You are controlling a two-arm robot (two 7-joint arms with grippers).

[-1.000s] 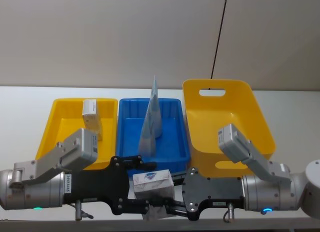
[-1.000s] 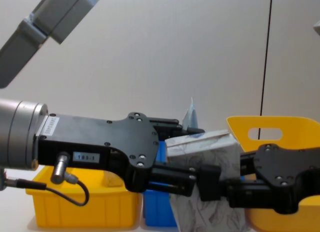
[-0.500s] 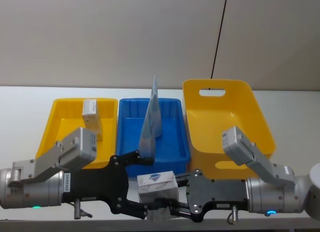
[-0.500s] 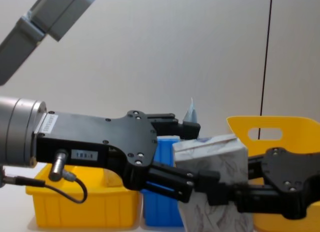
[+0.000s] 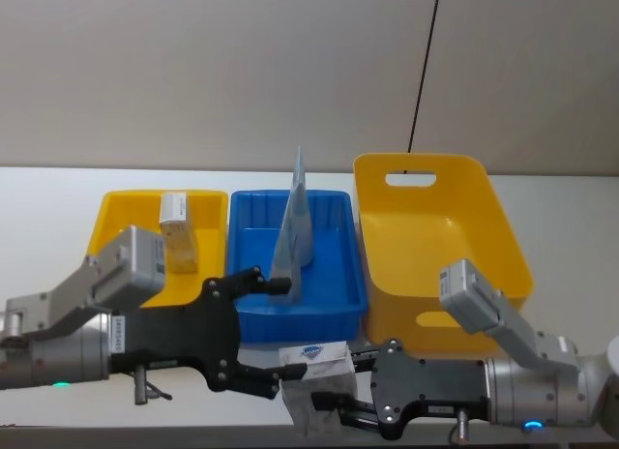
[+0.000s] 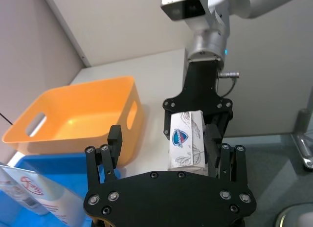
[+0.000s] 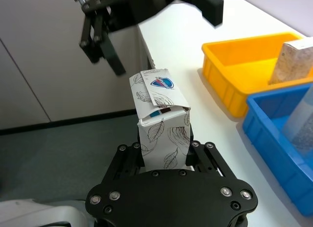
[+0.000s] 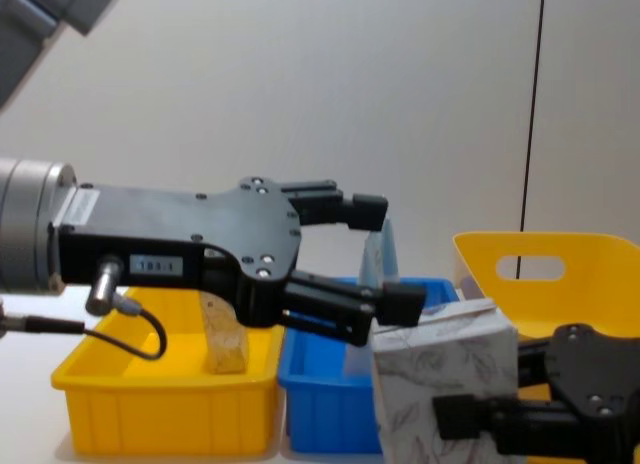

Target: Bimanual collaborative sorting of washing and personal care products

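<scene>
Plain off-white wall [image 5: 193, 72] is running behind the white table [image 5: 39, 193], taking soft, even light. A thin dark seam [image 5: 424, 72] is running down the wall on a slight slant, reaching toward the table's far edge. Off the table's near side, grey floor [image 7: 58, 153] is showing below. Pale panels [image 7: 73, 75] with a dark seam between them are standing beside the floor, a dark strip running along their foot.

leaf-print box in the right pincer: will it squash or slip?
Probably fairly firm: the leaf-print box shows flat sides and a folded top, so it should not squash easily. The right pincer grips low on it, so the tall top could lean.
</scene>
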